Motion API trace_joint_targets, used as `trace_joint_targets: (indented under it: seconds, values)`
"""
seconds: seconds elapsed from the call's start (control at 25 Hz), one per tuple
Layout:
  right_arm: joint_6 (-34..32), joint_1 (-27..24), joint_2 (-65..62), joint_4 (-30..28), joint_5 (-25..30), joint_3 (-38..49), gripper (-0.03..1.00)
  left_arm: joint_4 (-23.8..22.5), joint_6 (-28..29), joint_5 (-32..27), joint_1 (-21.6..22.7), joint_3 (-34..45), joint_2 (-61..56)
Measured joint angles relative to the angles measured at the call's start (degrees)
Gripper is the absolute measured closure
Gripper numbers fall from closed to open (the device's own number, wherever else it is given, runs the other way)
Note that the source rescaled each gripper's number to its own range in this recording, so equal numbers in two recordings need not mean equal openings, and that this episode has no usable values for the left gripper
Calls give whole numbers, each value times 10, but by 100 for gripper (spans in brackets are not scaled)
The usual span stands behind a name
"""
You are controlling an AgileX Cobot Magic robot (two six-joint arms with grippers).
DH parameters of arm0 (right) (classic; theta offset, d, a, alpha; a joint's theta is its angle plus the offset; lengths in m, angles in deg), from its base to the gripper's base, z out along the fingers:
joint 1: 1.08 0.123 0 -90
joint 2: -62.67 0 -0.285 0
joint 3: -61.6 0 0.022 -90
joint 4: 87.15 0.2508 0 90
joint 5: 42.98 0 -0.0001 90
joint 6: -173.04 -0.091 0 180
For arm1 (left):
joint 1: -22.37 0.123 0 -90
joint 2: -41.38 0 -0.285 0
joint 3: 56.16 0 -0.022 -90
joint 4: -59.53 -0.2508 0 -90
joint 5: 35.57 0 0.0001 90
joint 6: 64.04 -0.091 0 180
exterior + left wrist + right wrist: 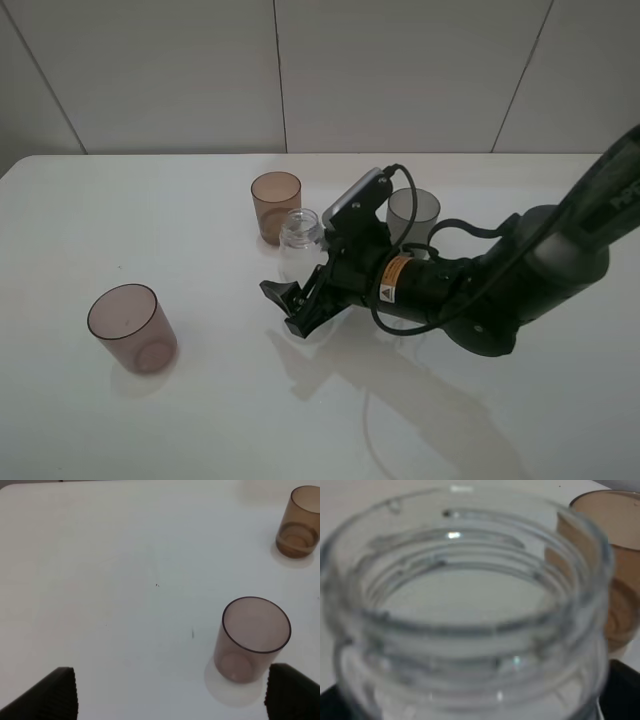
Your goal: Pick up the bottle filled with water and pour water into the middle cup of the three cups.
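Right gripper is standing with jaws closed on the bottle, gripping it; the bottle is sitting upright between them, next to the amber middle cup. Water is seemingly poured, so retreating comes next. Grey cup is crowding the arm; mauve cup is standing well apart.

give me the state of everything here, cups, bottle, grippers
bottle: upright on the table, uncapped, beside the amber cup
amber cup: upright, a little liquid at the bottom
grey cup: upright, partly hidden by the arm
mauve cup: upright, looks empty
right gripper: closed on the bottle, low over the table, holding it
left gripper: open, holding nothing
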Motion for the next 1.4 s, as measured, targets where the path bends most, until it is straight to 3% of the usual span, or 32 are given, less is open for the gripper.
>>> trace_joint_targets:
  seconds: [0.16,0.48,0.64,0.76,0.84,1.04,1.16,1.2,1.24,1.4]
  values:
    - [0,0,-15,2,2,1,-3,0,0,0,0,0,0]
    - [0,0,-115,2,30,2,-3,0,0,0,0,0,0]
    - [0,0,-191,4,105,2,-3,0,0,0,0,0,0]
    - [-7,0,-264,26,202,2,-3,0,0,0,0,0,0]
    - [-8,-3,-317,61,301,-1,-3,0,0,0,0,0,0]
    - [-8,-49,-434,150,496,-1,-3,0,0,0,0,0,0]
    - [-8,-93,-505,182,600,-1,-3,0,0,0,0,0,0]
    - [-8,-126,-550,186,666,-1,-3,0,0,0,0,0,0]
    - [-8,-148,-578,187,700,-1,-3,0,0,0,0,0,0]
    - [-8,-228,-667,186,798,-1,-3,0,0,0,0,0,0]
